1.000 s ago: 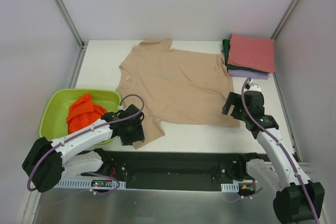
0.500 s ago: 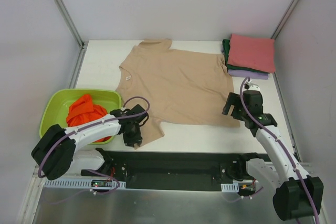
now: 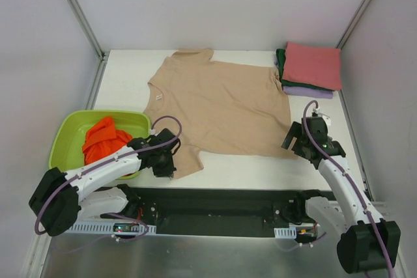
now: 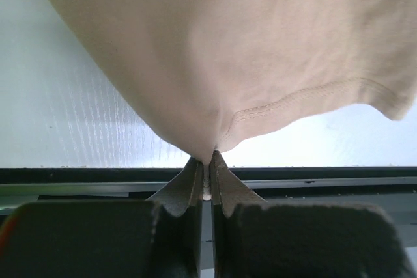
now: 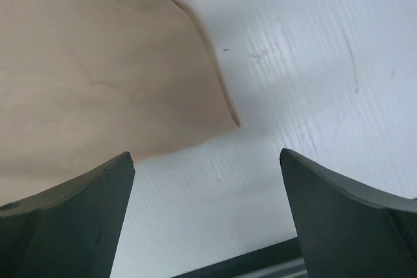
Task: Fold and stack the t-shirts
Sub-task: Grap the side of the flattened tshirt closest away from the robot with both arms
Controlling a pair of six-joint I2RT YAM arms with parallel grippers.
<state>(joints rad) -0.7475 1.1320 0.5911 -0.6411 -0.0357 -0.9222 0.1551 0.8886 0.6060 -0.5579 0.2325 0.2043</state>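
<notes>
A beige t-shirt (image 3: 218,105) lies spread flat on the white table. My left gripper (image 3: 169,165) sits at its near-left sleeve. In the left wrist view it (image 4: 207,161) is shut on a pinch of the beige cloth's edge (image 4: 215,141), which is lifted a little off the table. My right gripper (image 3: 294,146) hovers by the shirt's near-right hem corner (image 5: 225,112). It (image 5: 205,154) is open, with the hem corner and bare table showing between its fingers. A bright orange t-shirt (image 3: 104,140) lies crumpled in the basin. Folded pinkish-red (image 3: 314,64), dark green (image 3: 281,63) and lavender (image 3: 306,91) t-shirts are stacked at the back right.
The lime-green basin (image 3: 65,136) stands at the near left, beside the left arm. A black rail (image 3: 215,206) runs along the table's near edge. Metal frame posts (image 3: 81,14) and grey walls bound the table on both sides.
My left gripper has shut on the edge of the beige sleeve. My right gripper has shifted slightly right and nearer, staying open.
</notes>
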